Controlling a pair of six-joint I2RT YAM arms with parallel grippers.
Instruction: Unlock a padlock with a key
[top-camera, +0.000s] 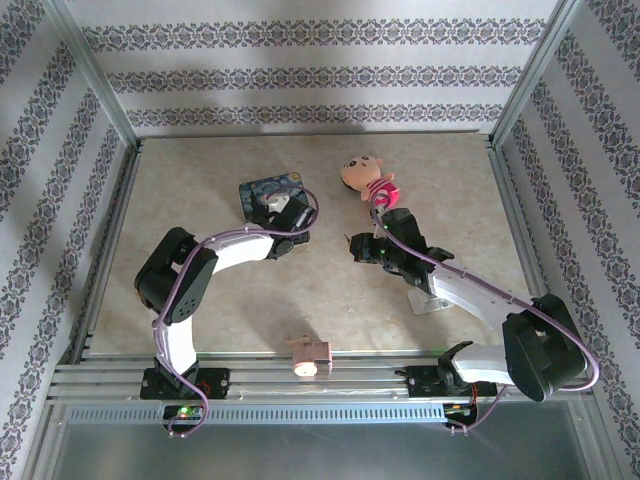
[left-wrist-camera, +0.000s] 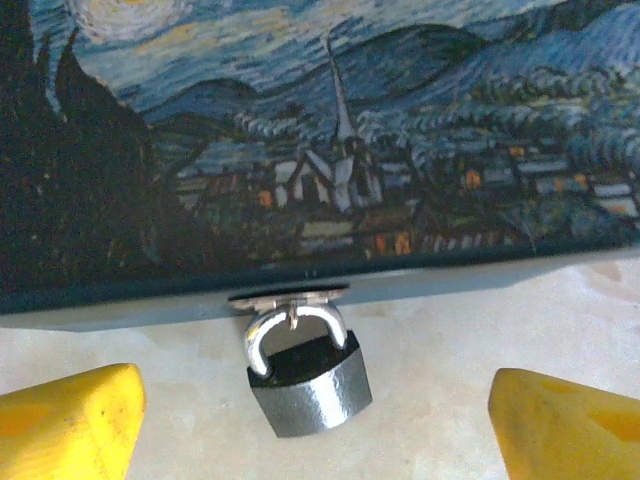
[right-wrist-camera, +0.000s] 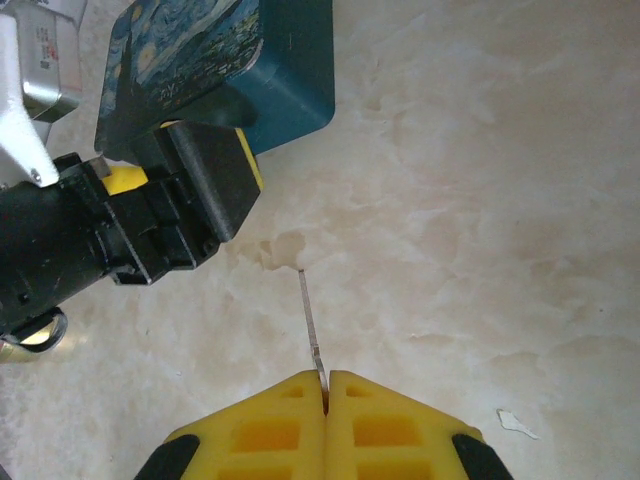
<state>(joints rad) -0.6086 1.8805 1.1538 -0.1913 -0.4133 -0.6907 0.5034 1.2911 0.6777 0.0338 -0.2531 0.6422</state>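
Left gripper: jaws spread wide and holding nothing, its yellow fingertips standing one to each side of the padlock and touching neither it nor anything else. The padlock lies between them, just ahead of the gripper. Its silvery shackle is hooked through the hasp at the edge of the blue tin, its grey body points back toward the gripper, and its long axis runs from tin to gripper with the base swung slightly right. The tin's lid, just beyond, bears a printed night landscape with a swirling sky, a village and a church spire. Right gripper: jaws closed on the key, near the left gripper and apart from it. The thin blade points straight out from the fingers, over the pale marbled table, toward the left gripper and the tin. A white part of the left arm carries small print, too blurred to read.
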